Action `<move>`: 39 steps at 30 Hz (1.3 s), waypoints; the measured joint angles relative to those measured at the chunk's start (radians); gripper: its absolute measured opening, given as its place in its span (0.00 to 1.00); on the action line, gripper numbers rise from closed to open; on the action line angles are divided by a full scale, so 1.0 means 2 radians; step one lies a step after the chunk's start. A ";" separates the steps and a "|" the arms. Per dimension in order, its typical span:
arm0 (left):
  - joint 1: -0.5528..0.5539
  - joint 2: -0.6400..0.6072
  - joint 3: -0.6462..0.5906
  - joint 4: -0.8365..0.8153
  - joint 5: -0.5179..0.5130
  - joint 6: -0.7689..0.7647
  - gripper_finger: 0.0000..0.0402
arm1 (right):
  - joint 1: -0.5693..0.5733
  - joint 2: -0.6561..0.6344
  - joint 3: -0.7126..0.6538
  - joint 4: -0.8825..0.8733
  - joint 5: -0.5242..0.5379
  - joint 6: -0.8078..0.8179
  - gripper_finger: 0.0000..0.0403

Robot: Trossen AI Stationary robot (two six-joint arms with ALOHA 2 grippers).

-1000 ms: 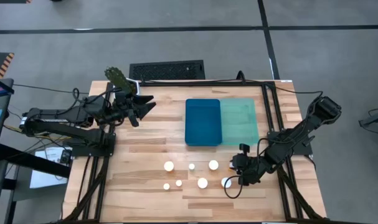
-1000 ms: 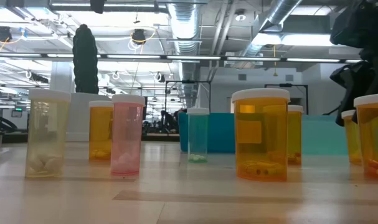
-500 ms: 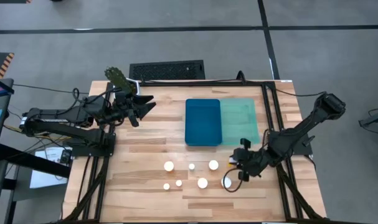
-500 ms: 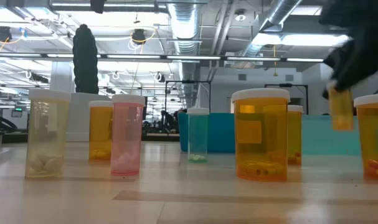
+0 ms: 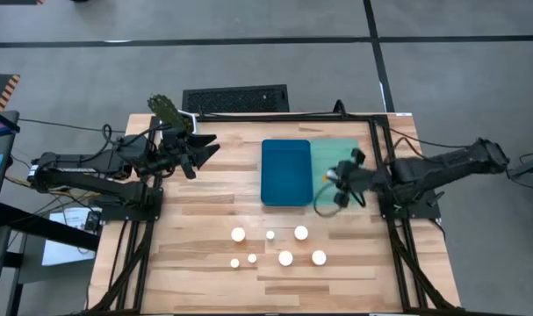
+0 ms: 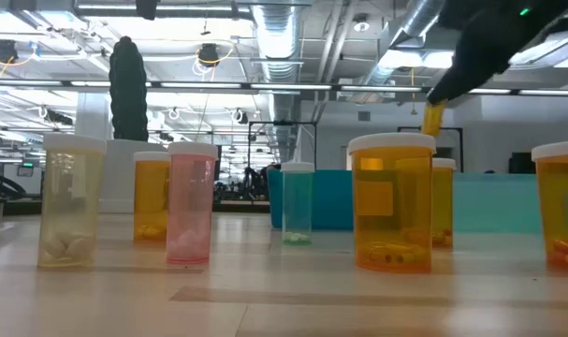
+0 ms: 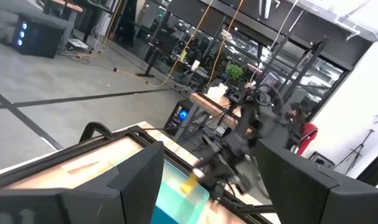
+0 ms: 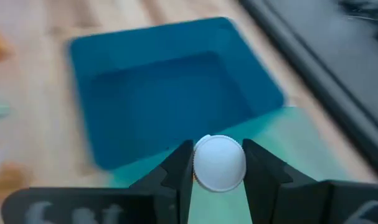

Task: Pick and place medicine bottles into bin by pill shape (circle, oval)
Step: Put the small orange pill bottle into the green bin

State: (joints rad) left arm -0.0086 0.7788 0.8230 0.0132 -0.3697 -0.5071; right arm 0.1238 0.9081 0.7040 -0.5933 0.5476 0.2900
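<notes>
My right gripper (image 5: 334, 178) is shut on a small amber bottle with a white cap (image 8: 218, 163), held in the air over the light teal bin (image 5: 347, 158). The bottle's amber body (image 6: 433, 118) hangs below the dark gripper in the low view. Several more bottles stand upright on their bases on the near part of the table, showing as white caps (image 5: 285, 258) from above. My left gripper (image 5: 210, 147) is open and empty at the table's far left; its wrist view (image 7: 212, 149) shows the held bottle (image 7: 190, 185) far off. My right gripper pinches the bottle at its white cap (image 8: 204, 177), one finger on each side of the cap. The fingers come from above, slanting in from the table's right. The bottle hangs cap up and slightly tilted, clear of the table and above the teal bin.
A dark blue bin (image 5: 286, 172) sits against the teal bin's left side at the table's middle far part. A black flat panel lies beyond the far edge. In the low view the standing bottles include a pink one (image 6: 191, 202) and a wide amber one (image 6: 391, 202).
My right gripper has risen from the near right bottle group with one amber bottle and carried it toward the table's far edge, still moving over the teal bin. The bottle is lifted clear of the table. The other bottles have stayed in place.
</notes>
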 joint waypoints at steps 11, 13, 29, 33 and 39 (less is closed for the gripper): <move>0.000 0.000 0.000 0.000 -0.001 0.008 0.62 | -0.188 0.062 -0.012 0.104 -0.076 -0.110 0.30; 0.000 0.000 0.000 0.000 -0.001 0.011 0.62 | -0.210 0.075 -0.013 0.127 -0.102 -0.116 0.30; 0.000 0.000 0.000 0.000 -0.002 0.017 0.62 | -0.303 0.148 -0.078 0.255 -0.154 -0.158 0.31; 0.000 0.000 0.000 0.000 -0.005 0.017 0.62 | -0.320 0.151 -0.090 0.279 -0.181 -0.167 0.31; 0.000 0.000 0.000 0.000 -0.006 0.017 0.62 | -0.323 0.177 -0.094 0.285 -0.195 -0.196 0.31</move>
State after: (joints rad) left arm -0.0086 0.7788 0.8230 0.0132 -0.3820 -0.4740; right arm -0.5213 1.2621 0.5167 -0.0242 0.1574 -0.1028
